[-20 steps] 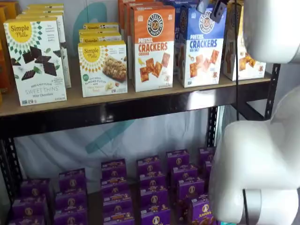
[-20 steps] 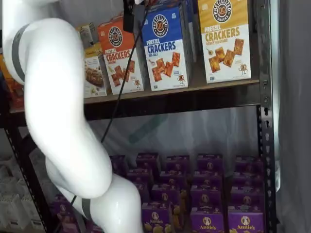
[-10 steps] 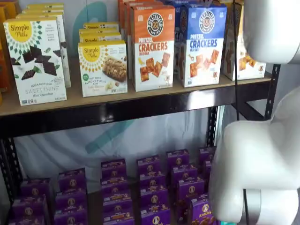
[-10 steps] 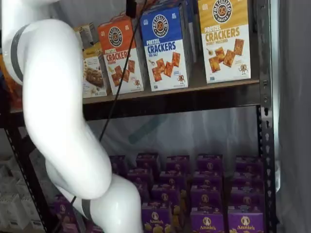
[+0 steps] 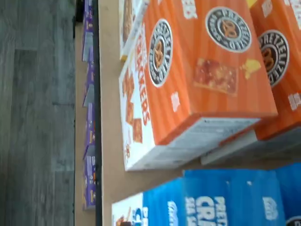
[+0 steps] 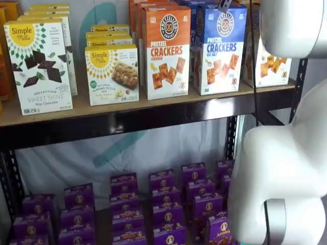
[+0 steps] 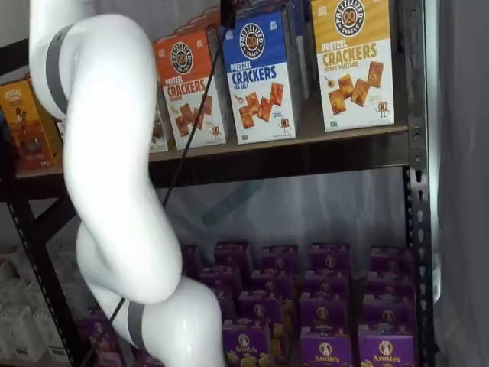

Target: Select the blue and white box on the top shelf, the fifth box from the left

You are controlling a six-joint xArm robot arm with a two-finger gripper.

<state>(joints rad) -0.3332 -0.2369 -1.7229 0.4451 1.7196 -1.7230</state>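
The blue and white box [image 6: 219, 48] stands upright on the top shelf [image 6: 127, 109], between an orange-topped cheddar box [image 6: 166, 51] and a yellow-topped cracker box [image 6: 268, 64]. It shows in both shelf views [image 7: 260, 76]. The wrist view shows its blue top [image 5: 221, 202] beside the orange box [image 5: 197, 75] on the tan board [image 5: 107, 94]. Only a dark bit of my gripper [image 7: 228, 11] hangs at one shelf view's top edge, just above the blue box's upper left corner, with a cable below it. It also shows in the other shelf view [image 6: 225, 4]. No gap between the fingers shows.
Simple Mills boxes [image 6: 41, 66] fill the shelf's left part. Several purple boxes [image 6: 163, 204] stand on the lower level. My white arm [image 7: 114, 176] stands in front of the shelves. A black upright [image 7: 416, 183] bounds the shelf on the right.
The gripper has risen and shifted toward the blue box's top, so less of it shows. The arm has swung aside, uncovering an orange box at the shelf's left.
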